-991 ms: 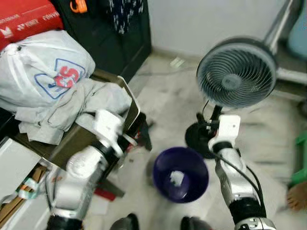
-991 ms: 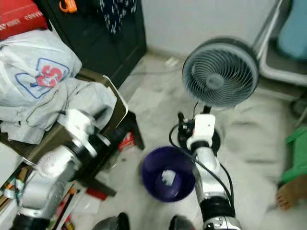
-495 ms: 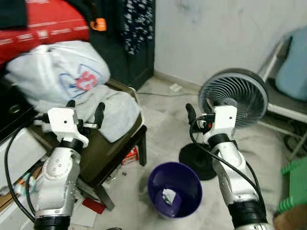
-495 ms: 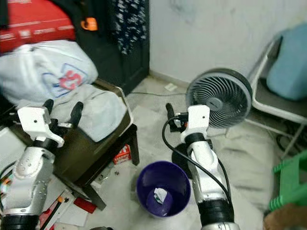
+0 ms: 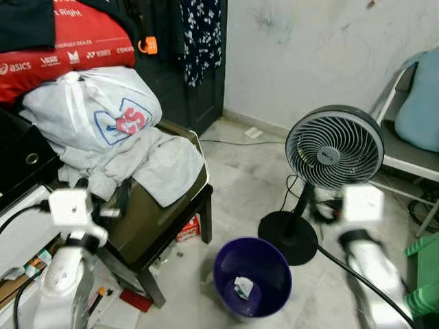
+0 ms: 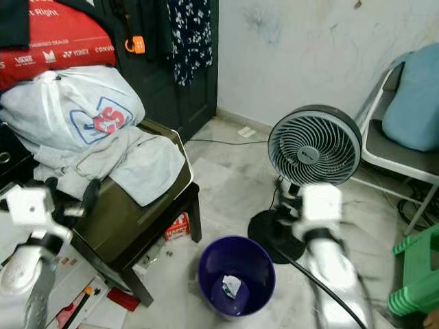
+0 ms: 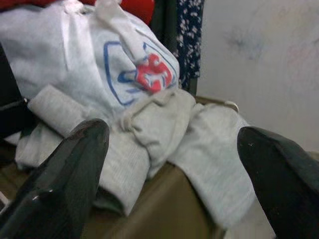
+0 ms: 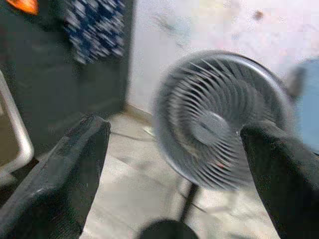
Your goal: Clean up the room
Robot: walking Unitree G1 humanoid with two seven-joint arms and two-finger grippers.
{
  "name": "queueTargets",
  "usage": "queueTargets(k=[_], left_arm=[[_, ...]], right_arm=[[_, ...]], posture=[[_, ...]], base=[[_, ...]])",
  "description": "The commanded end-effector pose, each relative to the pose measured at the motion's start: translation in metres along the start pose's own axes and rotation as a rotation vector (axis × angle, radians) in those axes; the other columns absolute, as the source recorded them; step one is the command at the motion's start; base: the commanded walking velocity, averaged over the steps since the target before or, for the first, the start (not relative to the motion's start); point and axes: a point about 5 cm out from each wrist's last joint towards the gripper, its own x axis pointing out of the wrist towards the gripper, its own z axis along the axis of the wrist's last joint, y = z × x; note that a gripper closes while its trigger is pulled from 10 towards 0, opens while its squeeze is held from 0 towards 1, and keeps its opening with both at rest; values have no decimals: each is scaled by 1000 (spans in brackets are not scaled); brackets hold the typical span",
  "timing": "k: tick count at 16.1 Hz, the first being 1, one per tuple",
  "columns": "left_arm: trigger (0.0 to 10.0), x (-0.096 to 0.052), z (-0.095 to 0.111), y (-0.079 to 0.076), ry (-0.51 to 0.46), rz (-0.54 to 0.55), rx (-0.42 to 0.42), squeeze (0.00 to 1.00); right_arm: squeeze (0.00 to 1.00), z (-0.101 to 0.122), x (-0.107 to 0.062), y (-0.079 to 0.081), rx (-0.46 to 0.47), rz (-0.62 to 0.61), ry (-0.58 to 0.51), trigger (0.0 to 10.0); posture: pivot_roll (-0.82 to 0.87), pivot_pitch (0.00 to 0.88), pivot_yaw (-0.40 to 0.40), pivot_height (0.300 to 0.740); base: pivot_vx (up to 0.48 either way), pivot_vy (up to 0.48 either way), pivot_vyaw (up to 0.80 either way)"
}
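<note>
Purple plastic, down on the pale floor: the waste bin (image 5: pixel 252 276) stands open-mouthed between the two arms, with a scrap of white paper (image 5: pixel 241 287) lying at its bottom. Just behind it and to the right, the black round base of the standing fan (image 5: pixel 335 149) nearly touches the bin's rim, and the fan's cable (image 5: pixel 285 203) loops down beside the pole. To the bin's left is the dark chair (image 5: pixel 156 223), its near leg close to the bin; a small red packet (image 5: pixel 186 228) lies on the floor under the seat's edge. Heaped on the seat are grey clothes (image 5: pixel 147 163) and above them a white plastic bag (image 5: pixel 92 114) with a red and blue logo, a red sports bag (image 5: pixel 62 51) behind that. More litter and papers (image 5: pixel 121 305) lie on the floor by the chair's front leg. A green stool (image 6: pixel 416 274) is at the right edge, and a folding chair with a blue cushion (image 5: pixel 420 106) is beyond the fan.

The left gripper (image 7: pixel 174 164) is up at the chair's left side, fingers spread wide, facing the grey clothes and bag, well left of the bin. The right gripper (image 8: pixel 174 174) is blurred, raised by the fan's pole to the bin's right, its fingers also spread wide and holding nothing, looking at the fan.
</note>
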Motion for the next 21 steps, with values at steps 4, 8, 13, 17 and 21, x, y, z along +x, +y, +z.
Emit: queueTargets(k=[4, 8, 13, 17, 21], left_arm=[[10000, -4, 12, -21, -11, -182, 50, 0], [10000, -3, 15, -39, 10, -314, 69, 0], [10000, -14, 15, -34, 2, -203, 76, 0], [10000, -10, 16, -25, -11, -119, 3, 0], [10000, 3, 22, -31, -32, -185, 5, 0]], right_arm=[[0, 17, -6, 1, -84, 146, -9, 10000], [0, 23, 11, 27, -54, 291, 16, 10000], [0, 22, 5, 32, -24, 129, 14, 10000], [0, 14, 12, 20, 3, -89, 38, 10000], [0, 9, 15, 19, 3, -81, 62, 10000]], posture=[[-71, 0, -32, 740], [-33, 0, -4, 740], [-25, 5, -23, 740], [-44, 2, -6, 740], [-49, 0, -4, 740]], base=[[0, 0, 0], [0, 0, 0], [0, 0, 0], [0, 0, 0], [0, 0, 0]])
